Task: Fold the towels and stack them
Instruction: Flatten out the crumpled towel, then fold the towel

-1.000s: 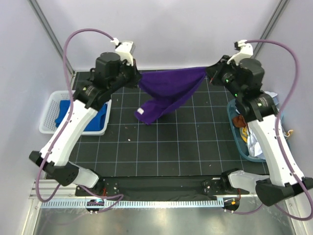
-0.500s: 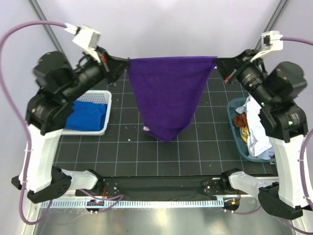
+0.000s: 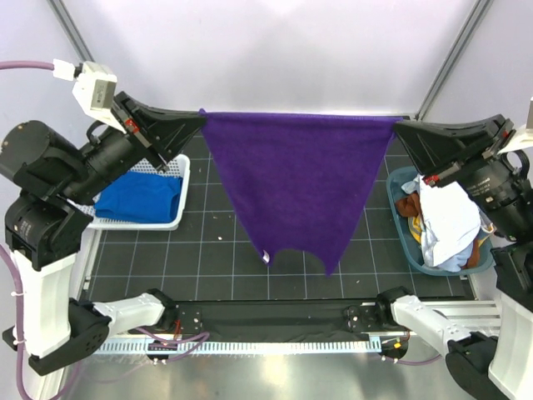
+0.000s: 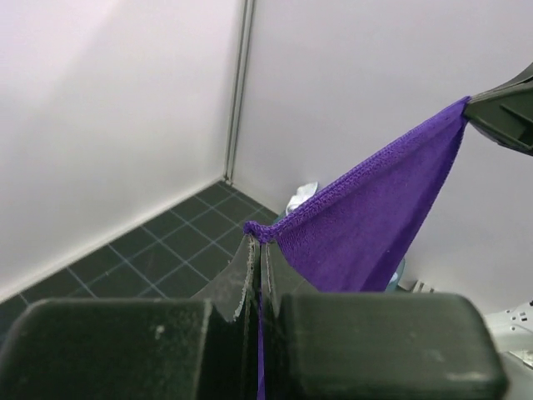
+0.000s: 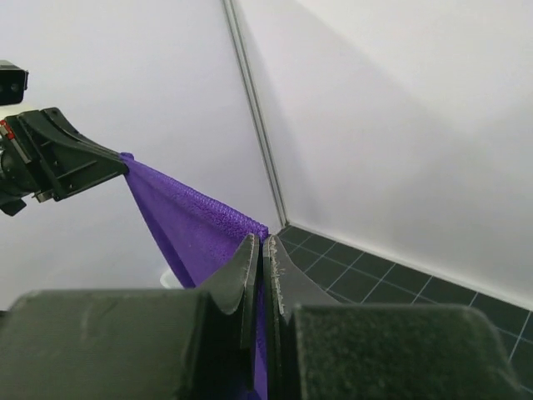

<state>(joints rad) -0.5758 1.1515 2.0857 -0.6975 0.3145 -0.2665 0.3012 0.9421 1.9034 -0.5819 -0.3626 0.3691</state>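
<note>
The purple towel [image 3: 296,179] hangs spread high above the table, its top edge pulled taut between both arms and its lower edge dangling free. My left gripper [image 3: 200,117] is shut on the towel's left top corner [image 4: 260,232]. My right gripper [image 3: 394,126] is shut on the right top corner [image 5: 265,232]. A blue towel [image 3: 137,197] lies in the white basket [image 3: 179,193] at the left. A white cloth [image 3: 445,218] lies bunched in the bin at the right.
The teal bin [image 3: 408,229] at the right edge holds mixed cloths, one of them orange-brown. The black gridded mat [image 3: 208,258] covers the table. Pale walls and metal corner posts [image 3: 445,50] enclose the back.
Both arms have risen and drawn apart. The purple towel went from bunched low over the mat to spread wide and taut, hanging higher.
</note>
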